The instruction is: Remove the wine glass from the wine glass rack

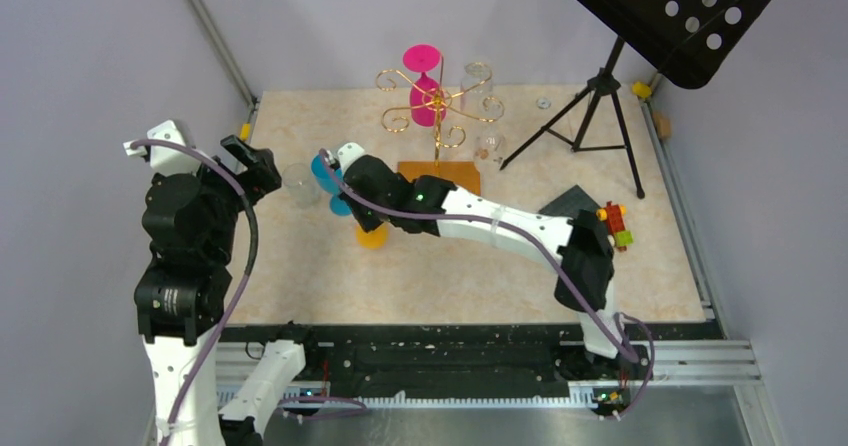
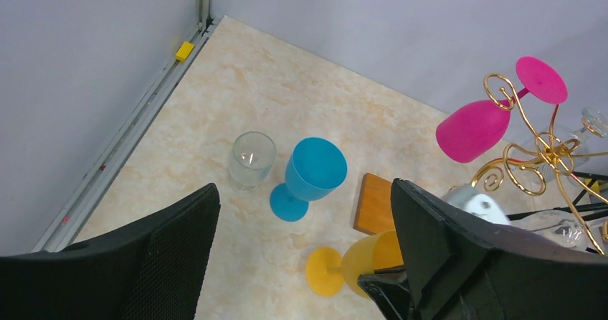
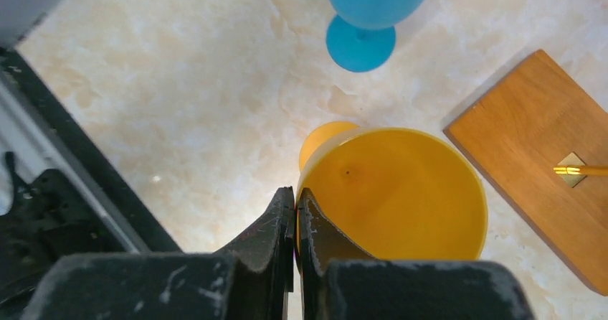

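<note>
The right tool (image 3: 295, 198) is clenched, its jaws pinching the rim of the yellow glass (image 3: 393, 194) on the side nearest the arm bases. The glass hangs tilted, with its mouth toward the wrist camera and its foot showing past the bowl. Whether the foot touches the surface (image 1: 450, 276) cannot be told. The glass is off the rack (image 1: 437, 116), in front of it and to its left, near the wooden base (image 1: 440, 174) but not on it.

The left tool (image 2: 305, 189) is released, jaws spread wide, with nothing between them and nothing touched. It hovers above the left rear part of the surface and looks down on a clear glass (image 2: 252, 159) and a blue glass (image 2: 312, 173), which stand upright just beside each other.

The right arm (image 1: 500, 228) reaches from its mount at the near right diagonally across the surface toward the left and back. Its forearm is low and its wrist is bent down over the yellow glass. The left arm (image 1: 185, 226) stands folded and high at the near left, with its wrist turned toward the rack.

On the rack a pink glass (image 1: 425, 81) hangs upside down from a scroll arm, foot uppermost. Clear glasses hang on the rack's right side. A black music stand (image 1: 665, 11) is at the far right.
</note>
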Motion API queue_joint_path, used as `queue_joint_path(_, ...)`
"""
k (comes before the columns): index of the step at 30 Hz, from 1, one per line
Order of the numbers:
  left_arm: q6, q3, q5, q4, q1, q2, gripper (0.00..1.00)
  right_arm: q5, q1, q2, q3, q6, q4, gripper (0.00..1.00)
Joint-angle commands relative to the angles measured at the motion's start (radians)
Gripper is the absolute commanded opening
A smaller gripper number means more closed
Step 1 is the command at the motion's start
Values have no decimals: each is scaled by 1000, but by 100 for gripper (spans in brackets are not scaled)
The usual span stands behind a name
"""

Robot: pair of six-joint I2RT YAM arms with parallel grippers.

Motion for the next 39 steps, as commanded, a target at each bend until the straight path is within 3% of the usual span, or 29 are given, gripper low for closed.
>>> queue_joint_path(1, 10, 15, -13, 18, -4, 0, 92, 76, 9, 83, 114, -39, -49, 0)
queue_joint_path(14, 21, 103, -108, -7, -4, -7, 92, 24, 62, 230, 265, -63, -25, 0)
queue_joint_path(25, 18, 139, -107, -17, -6, -14, 93, 66, 65, 337, 387, -66, -85, 1)
queue_joint_path(32, 16, 141, -101, -19, -10, -14, 93, 25, 65, 323, 410, -44, -68, 28)
queue_joint_path(39, 14, 138, -73, -15, -11, -12, 93, -47, 49, 246, 412, -2, -31, 43)
